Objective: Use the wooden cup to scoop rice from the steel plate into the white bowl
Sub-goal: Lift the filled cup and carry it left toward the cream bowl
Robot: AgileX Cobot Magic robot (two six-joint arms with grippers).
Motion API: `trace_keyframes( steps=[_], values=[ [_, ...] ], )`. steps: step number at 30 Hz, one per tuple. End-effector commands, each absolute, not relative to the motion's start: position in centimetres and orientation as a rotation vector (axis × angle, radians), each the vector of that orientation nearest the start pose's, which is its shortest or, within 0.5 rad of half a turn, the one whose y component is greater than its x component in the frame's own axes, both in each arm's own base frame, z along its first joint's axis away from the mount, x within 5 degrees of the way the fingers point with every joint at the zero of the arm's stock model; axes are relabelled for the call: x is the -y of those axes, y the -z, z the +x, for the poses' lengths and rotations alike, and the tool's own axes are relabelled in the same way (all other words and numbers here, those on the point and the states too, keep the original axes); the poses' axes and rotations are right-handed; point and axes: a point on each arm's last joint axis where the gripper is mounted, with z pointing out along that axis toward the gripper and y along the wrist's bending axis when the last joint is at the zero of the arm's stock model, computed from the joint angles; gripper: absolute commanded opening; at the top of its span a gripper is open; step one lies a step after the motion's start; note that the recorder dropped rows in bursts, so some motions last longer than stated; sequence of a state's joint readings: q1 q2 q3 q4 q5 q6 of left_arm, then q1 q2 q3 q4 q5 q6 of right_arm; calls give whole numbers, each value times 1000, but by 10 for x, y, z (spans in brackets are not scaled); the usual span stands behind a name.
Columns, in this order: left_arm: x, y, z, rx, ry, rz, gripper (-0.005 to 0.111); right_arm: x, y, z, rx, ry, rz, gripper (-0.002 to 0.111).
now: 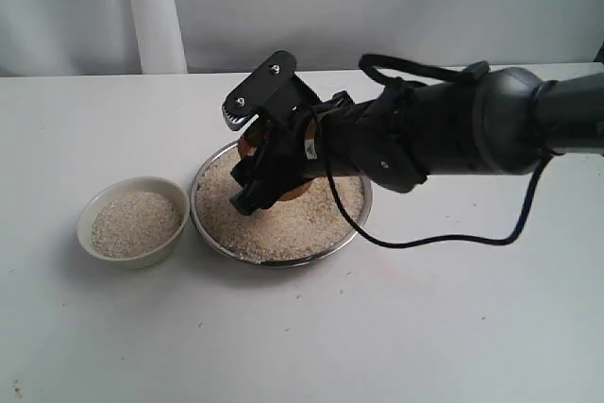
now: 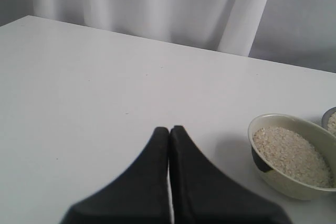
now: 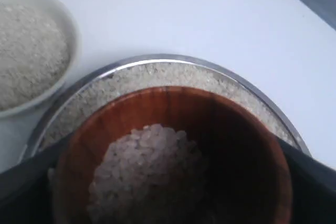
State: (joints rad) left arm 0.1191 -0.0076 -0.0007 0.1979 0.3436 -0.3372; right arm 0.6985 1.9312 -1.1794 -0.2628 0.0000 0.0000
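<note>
Rice (image 3: 144,174) part-fills the wooden cup (image 3: 226,129), clamped in the right tool (image 1: 266,175) low over the steel plate (image 1: 283,260), likely so spills fall back. White bowl (image 1: 87,224) just beside. Left tool (image 2: 169,132) together, idle above the desk (image 2: 79,77).

Readable text, brands, numbers, signs: none. Item noted: one small white sticker (image 1: 309,149) on the black right arm (image 1: 453,125), just beside the wooden cup (image 1: 296,190); print too small to read.
</note>
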Motion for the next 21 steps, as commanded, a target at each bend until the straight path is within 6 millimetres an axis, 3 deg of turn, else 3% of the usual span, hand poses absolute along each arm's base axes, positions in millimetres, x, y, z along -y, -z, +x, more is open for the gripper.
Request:
trace_keyframes(
  steps=[1,8,11,14,21],
  values=[
    [-12,-183,53,-1790,-30,-293,0,-268,-181,310,-1792,-384,-927,0],
    [-12,-183,53,-1790,-30,-293,0,-274,-184,309,-1733,-317,-1035,0],
    [-12,-183,53,-1790,-30,-293,0,-295,-210,313,-1756,-182,-1214,0],
    [-12,-183,53,-1790,-30,-293,0,-320,-250,313,-1694,-108,-1300,0],
    [-12,-183,53,-1790,-30,-293,0,-361,-275,311,-1647,89,-1459,0]
  ],
)
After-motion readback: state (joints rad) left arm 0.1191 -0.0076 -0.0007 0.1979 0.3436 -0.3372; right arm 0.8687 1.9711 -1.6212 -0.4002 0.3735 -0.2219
